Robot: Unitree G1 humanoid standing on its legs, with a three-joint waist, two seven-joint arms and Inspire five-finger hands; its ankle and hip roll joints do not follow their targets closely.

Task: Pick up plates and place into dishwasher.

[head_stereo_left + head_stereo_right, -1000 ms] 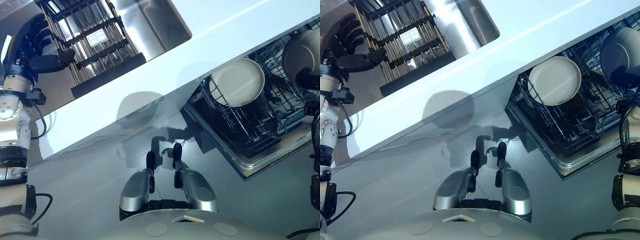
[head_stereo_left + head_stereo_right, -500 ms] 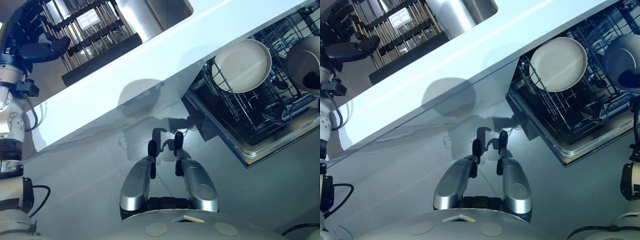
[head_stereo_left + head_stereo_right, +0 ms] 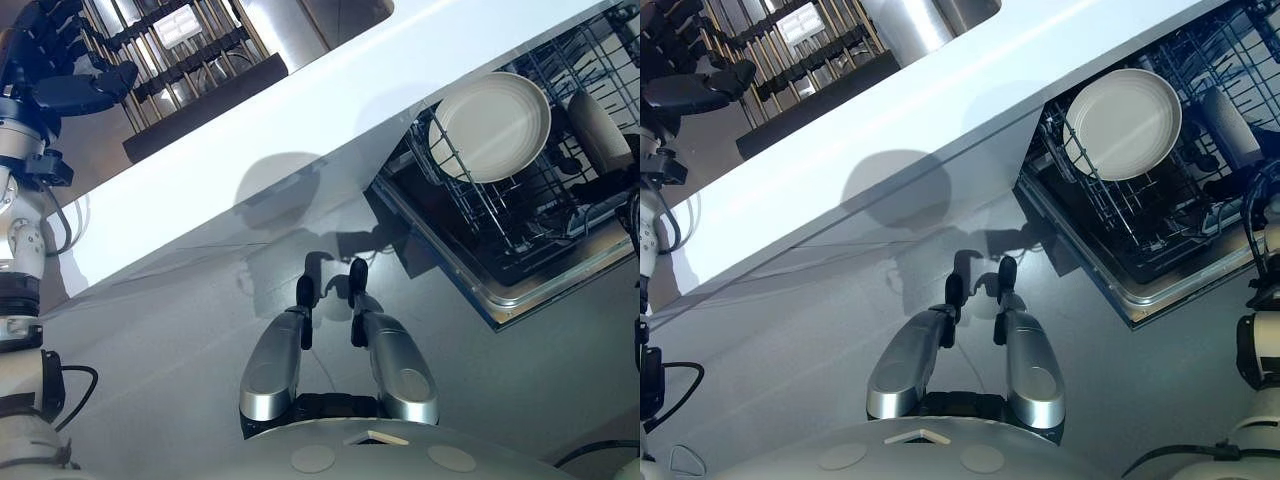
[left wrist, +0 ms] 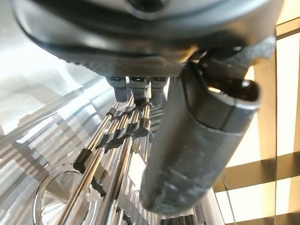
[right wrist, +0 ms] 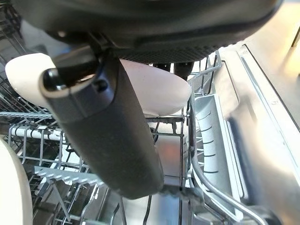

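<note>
At the far left, the left hand (image 3: 62, 62) hung over the drying rack (image 3: 190, 55) in the sink (image 3: 940, 15), its fingers lightly curled and its thumb (image 4: 194, 140) straight, with nothing in its hold. The rack's metal bars (image 4: 117, 150) lay just past its fingers. A white tabletop (image 3: 300, 120) ran slantwise across the middle. To the right, the dishwasher (image 3: 520, 290) stood open with its wire basket (image 3: 480, 230) pulled out. One white plate (image 3: 492, 125) stood on edge in the near left part of the basket. Farther right, a second plate (image 3: 598, 130) stood in the wires. The right hand (image 5: 140, 23) was at that second plate, thumb (image 5: 105, 131) laid across its front; the fingers were hidden behind it, so whether it gripped could not be told.
</note>
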